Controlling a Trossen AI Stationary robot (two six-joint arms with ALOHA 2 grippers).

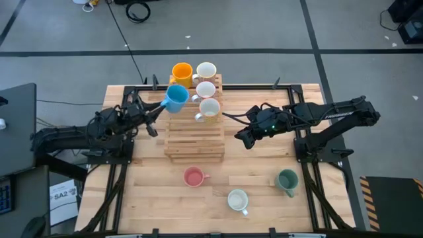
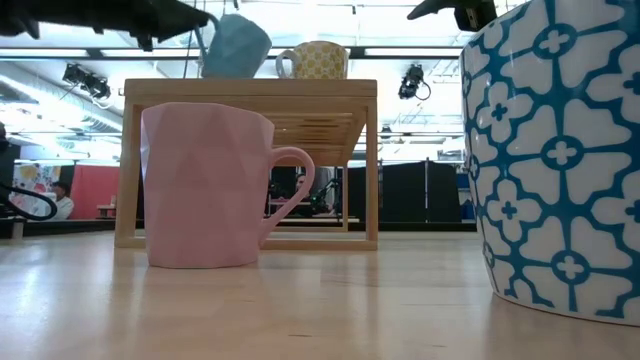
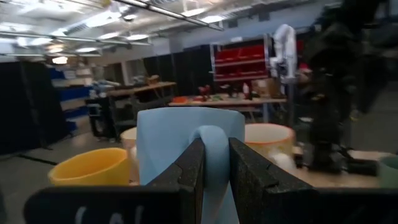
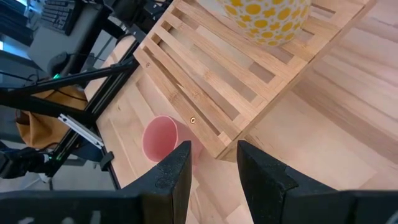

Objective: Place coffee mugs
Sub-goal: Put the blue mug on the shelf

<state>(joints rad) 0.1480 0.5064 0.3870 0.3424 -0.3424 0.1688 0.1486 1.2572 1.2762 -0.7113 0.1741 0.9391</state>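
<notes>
While left hand (image 3: 214,180) grips blue mug (image 1: 176,98), pink mug (image 1: 193,176) empty.

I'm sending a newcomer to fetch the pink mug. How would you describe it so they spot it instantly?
Start at the slatted wooden rack in the middle of the table. On the bare tabletop just in front of it, three mugs stand; the pink mug is nearest the rack. The cream mug and dark green mug stand farther right.

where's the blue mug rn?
High view: blue mug is held by the left gripper at the slatted rack's left edge, beside the orange mug.
</notes>
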